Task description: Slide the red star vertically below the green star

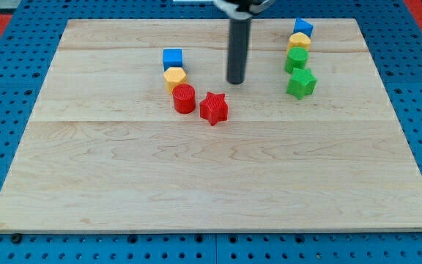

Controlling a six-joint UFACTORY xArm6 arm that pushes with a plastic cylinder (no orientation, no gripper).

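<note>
Red star is sitting left of green star; my tip, holding nothing, is needing to get round its left side.

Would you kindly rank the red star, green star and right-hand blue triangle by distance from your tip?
From my tip:
1. Red star, just below-left.
2. Green star, to the view's right.
3. Blue triangle, upper right, farthest.
</note>
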